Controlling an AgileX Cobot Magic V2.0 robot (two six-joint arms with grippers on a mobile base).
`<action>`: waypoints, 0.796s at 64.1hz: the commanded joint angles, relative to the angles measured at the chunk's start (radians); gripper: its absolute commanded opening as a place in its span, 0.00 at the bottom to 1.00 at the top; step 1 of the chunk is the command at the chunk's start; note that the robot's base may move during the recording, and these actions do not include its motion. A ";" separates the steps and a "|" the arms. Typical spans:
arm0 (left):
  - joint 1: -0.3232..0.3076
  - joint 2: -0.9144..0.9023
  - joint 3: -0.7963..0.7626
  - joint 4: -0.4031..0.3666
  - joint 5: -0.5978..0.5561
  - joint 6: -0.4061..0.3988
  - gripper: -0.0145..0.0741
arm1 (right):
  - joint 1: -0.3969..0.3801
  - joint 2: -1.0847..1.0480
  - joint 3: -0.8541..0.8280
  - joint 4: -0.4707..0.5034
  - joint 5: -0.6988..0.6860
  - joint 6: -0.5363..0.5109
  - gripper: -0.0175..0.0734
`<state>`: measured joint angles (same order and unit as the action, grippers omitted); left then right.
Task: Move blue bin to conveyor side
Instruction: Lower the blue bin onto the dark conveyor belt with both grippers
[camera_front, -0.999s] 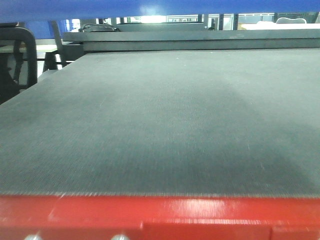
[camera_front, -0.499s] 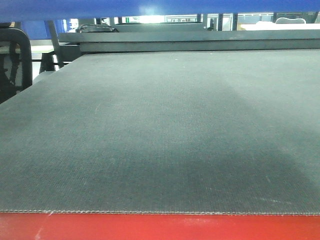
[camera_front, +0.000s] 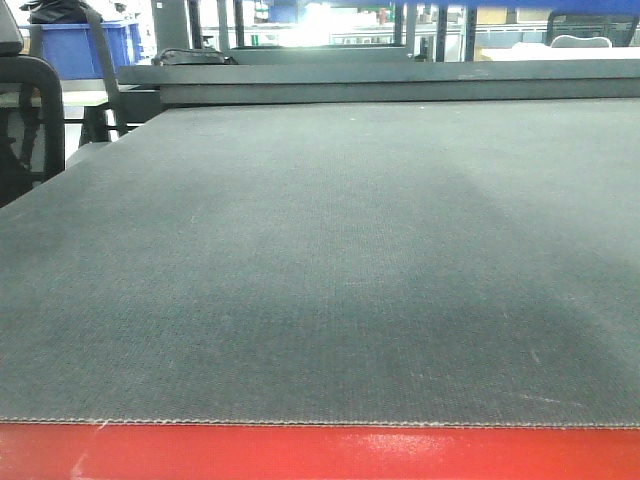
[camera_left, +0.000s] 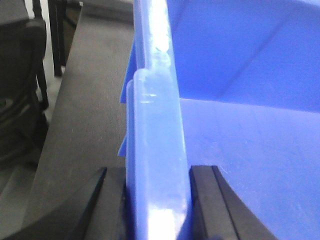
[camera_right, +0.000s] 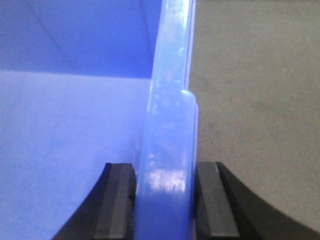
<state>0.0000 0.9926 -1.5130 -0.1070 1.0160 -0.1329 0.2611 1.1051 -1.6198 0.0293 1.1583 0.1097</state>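
The blue bin shows only at the top right of the front view. In the left wrist view my left gripper (camera_left: 156, 175) is shut on its thick glossy left rim (camera_left: 155, 110), with the bin's smooth inside (camera_left: 250, 150) to the right. In the right wrist view my right gripper (camera_right: 165, 172) is shut on the right rim (camera_right: 170, 105), with the bin's inside (camera_right: 70, 125) to the left. The conveyor belt (camera_front: 320, 250) is dark grey-green with a red front edge (camera_front: 320, 455). It lies under the bin on both sides, in the left wrist view (camera_left: 85, 110) and the right wrist view (camera_right: 255, 100).
A black chair (camera_front: 30, 110) stands left of the belt and also shows in the left wrist view (camera_left: 20, 100). A dark raised frame (camera_front: 380, 75) crosses the belt's far end. Other blue bins (camera_front: 85, 45) stand far back on the left.
The blue band of the bin's rim along the top of the front view has risen partly out of sight. The red edge sits about as high in the picture as one second ago.
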 joint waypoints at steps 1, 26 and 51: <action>0.005 -0.020 -0.014 0.051 -0.147 0.010 0.14 | -0.007 -0.021 -0.013 -0.076 -0.096 -0.020 0.10; 0.005 -0.016 -0.014 0.039 -0.118 0.010 0.14 | -0.007 -0.011 -0.013 -0.076 -0.061 -0.020 0.10; 0.005 0.174 0.019 0.024 -0.027 0.011 0.14 | -0.007 0.113 0.101 -0.090 -0.084 -0.020 0.10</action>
<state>0.0000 1.1473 -1.5037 -0.1066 1.0869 -0.1314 0.2611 1.2217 -1.5445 0.0142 1.1787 0.1097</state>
